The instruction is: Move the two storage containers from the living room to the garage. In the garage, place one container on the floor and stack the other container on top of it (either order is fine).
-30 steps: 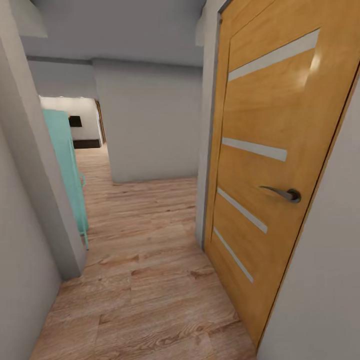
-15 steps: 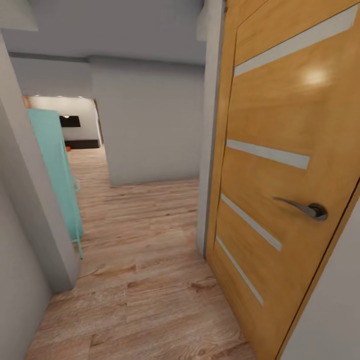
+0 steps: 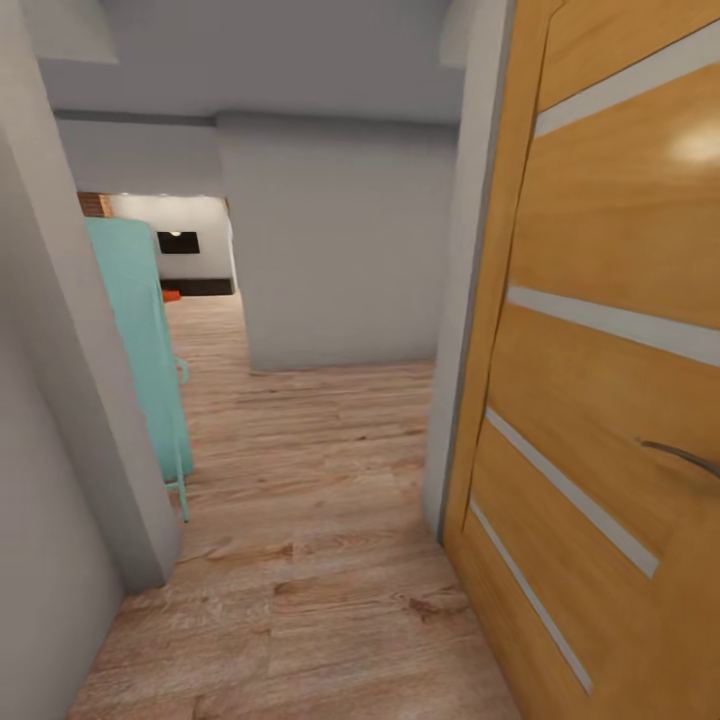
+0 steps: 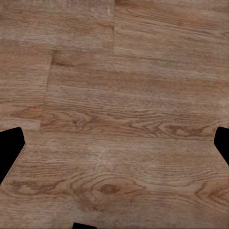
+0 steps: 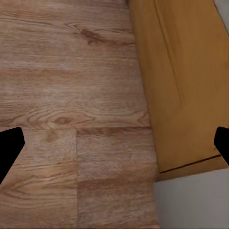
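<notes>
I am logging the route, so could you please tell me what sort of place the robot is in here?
Probably a hallway inside a home: a narrow wood plank floor runs between grey walls, past a tall wooden door, towards a brighter room beyond.

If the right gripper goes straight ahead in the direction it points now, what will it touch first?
Most likely the wood floor: the right gripper points down at bare planks, jaws wide apart. The orange door lies close beside that line, so depth leaves some doubt.
</notes>
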You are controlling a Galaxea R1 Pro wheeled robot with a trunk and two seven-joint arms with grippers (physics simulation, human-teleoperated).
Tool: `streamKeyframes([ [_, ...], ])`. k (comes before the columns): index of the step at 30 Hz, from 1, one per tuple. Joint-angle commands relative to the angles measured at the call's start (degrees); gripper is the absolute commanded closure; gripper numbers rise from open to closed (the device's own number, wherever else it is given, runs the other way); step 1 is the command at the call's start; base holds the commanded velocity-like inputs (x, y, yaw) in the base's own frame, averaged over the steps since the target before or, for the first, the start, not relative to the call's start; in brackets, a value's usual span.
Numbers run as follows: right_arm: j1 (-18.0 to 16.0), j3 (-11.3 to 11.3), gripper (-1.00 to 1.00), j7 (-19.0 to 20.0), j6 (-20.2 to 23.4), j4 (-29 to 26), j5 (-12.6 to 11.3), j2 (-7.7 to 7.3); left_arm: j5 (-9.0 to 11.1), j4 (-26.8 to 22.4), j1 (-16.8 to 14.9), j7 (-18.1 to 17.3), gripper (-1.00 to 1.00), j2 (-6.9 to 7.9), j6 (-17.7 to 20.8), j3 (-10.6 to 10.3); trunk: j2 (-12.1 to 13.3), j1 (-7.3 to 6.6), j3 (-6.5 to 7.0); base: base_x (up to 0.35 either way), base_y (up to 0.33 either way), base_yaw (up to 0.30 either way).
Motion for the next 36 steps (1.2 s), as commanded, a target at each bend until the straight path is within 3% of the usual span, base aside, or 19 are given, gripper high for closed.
streamKeyframes([
  [1, -0.02, 0.04, -1.00, -0.47, -0.10, 0.02, 0.58, 0.01, 0.59, 0.08, -0.06, -0.56, -1.00, -0.02, -0.07, 0.14, -0.03, 0.03, -0.06, 0.325, 0.000, 0.298],
  [16, -0.02, 0.04, -1.00, -0.47, -0.11, 0.02, 0.59, -0.01, 0.42, 0.08, -0.06, -0.44, -1.00, -0.30, -0.07, 0.14, -0.03, 0.03, -0.06, 0.325, 0.000, 0.270],
  [36, -0.02, 0.04, -1.00, -0.47, -0.23, 0.02, 0.71, -0.06, 0.33, 0.08, -0.06, -0.18, -1.00, -0.31, -0.07, 0.06, -0.03, 0.03, -0.06, 0.325, 0.000, 0.012],
])
